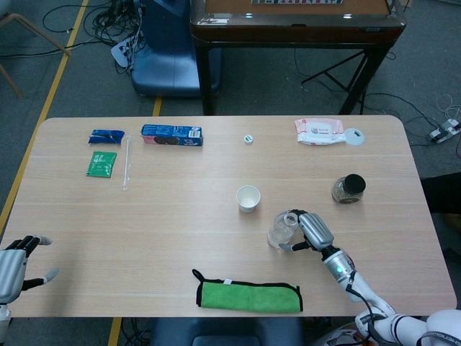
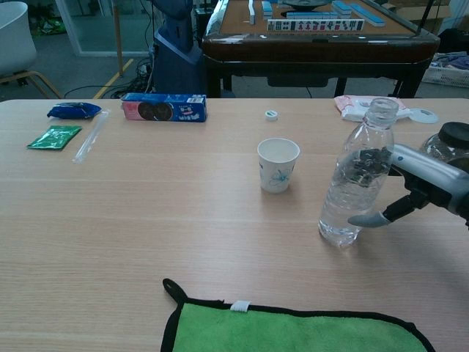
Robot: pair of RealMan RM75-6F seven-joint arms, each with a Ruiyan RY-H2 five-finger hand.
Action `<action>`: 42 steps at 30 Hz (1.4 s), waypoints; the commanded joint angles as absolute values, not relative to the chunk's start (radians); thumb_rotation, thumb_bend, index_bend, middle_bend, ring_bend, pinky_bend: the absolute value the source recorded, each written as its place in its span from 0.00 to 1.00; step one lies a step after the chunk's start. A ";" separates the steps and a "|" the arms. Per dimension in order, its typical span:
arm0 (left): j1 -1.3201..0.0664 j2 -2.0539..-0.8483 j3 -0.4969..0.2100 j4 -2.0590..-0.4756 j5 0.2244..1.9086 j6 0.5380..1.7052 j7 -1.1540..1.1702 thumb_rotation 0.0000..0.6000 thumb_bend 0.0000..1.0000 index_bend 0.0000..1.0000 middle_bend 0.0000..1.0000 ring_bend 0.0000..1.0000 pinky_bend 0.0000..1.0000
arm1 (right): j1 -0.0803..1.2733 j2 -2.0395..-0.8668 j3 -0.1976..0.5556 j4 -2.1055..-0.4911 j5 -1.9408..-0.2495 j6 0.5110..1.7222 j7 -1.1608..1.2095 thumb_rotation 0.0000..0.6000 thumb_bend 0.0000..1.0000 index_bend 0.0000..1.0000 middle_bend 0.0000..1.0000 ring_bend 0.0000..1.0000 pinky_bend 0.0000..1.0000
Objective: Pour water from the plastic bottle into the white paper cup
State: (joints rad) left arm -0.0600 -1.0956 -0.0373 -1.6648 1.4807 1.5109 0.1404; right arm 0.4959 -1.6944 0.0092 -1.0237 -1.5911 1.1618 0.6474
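Observation:
The clear plastic bottle (image 1: 282, 229) (image 2: 356, 183) stands uncapped on the table, leaning slightly, with some water in it. My right hand (image 1: 315, 230) (image 2: 421, 183) grips it from the right, fingers curled around its far side and the thumb low on its near side. The white paper cup (image 1: 248, 198) (image 2: 278, 164) stands upright a short way to the left of the bottle and further back, apart from it. My left hand (image 1: 17, 262) is held above the table's near left edge, fingers apart and holding nothing; it shows only in the head view.
A green cloth (image 1: 248, 295) (image 2: 293, 330) lies at the near edge. A dark-lidded jar (image 1: 349, 189) (image 2: 452, 139) stands behind my right hand. A wipes pack (image 1: 318, 131), small white cap (image 1: 248, 138), cookie box (image 1: 171, 135), straw (image 1: 127, 163) and two packets (image 1: 101, 163) lie further back.

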 commanded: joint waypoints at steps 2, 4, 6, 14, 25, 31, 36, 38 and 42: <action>-0.060 -1.095 -0.038 -1.665 1.479 1.510 0.141 1.00 0.06 0.41 0.39 0.43 0.70 | 0.493 -1.697 0.013 -1.020 -1.587 1.172 0.645 1.00 0.31 0.46 0.49 0.37 0.40; -0.060 -1.095 -0.038 -1.667 1.478 1.509 0.141 1.00 0.06 0.41 0.39 0.43 0.70 | 0.490 -1.700 0.018 -1.018 -1.584 1.182 0.640 1.00 0.31 0.49 0.51 0.40 0.42; -0.060 -1.094 -0.038 -1.667 1.477 1.508 0.141 1.00 0.06 0.41 0.39 0.43 0.70 | 0.488 -1.701 0.023 -1.018 -1.580 1.190 0.632 1.00 0.31 0.51 0.53 0.42 0.43; -0.061 -1.093 -0.039 -1.668 1.474 1.504 0.140 1.00 0.06 0.41 0.39 0.43 0.70 | 0.493 -1.681 0.050 -1.041 -1.561 1.202 0.578 1.00 0.31 0.57 0.59 0.48 0.47; -0.061 -1.088 -0.041 -1.671 1.471 1.502 0.133 1.00 0.06 0.41 0.39 0.43 0.70 | 0.545 -1.592 0.093 -1.146 -1.522 1.131 0.331 1.00 0.31 0.60 0.61 0.51 0.49; -0.062 -1.086 -0.042 -1.672 1.469 1.502 0.130 1.00 0.06 0.41 0.39 0.43 0.70 | 0.581 -1.542 0.126 -1.209 -1.464 1.058 0.166 1.00 0.31 0.60 0.61 0.51 0.49; -0.062 -1.084 -0.043 -1.671 1.467 1.500 0.126 1.00 0.06 0.41 0.39 0.43 0.70 | 0.612 -1.508 0.159 -1.259 -1.406 1.006 0.041 1.00 0.31 0.60 0.61 0.51 0.49; -0.063 -1.083 -0.044 -1.672 1.468 1.501 0.124 1.00 0.06 0.42 0.39 0.43 0.70 | 0.627 -1.497 0.174 -1.279 -1.376 0.985 -0.021 1.00 0.31 0.60 0.61 0.51 0.49; -0.062 -1.080 -0.044 -1.675 1.471 1.504 0.118 1.00 0.06 0.42 0.39 0.43 0.70 | 0.653 -1.485 0.201 -1.312 -1.301 0.944 -0.144 1.00 0.31 0.60 0.61 0.51 0.49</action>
State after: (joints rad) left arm -0.0619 -1.0799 -0.0439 -1.6750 1.4706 1.5038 0.1187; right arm 0.6289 -1.5009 0.1764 -1.2815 -1.3547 0.9795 -0.0746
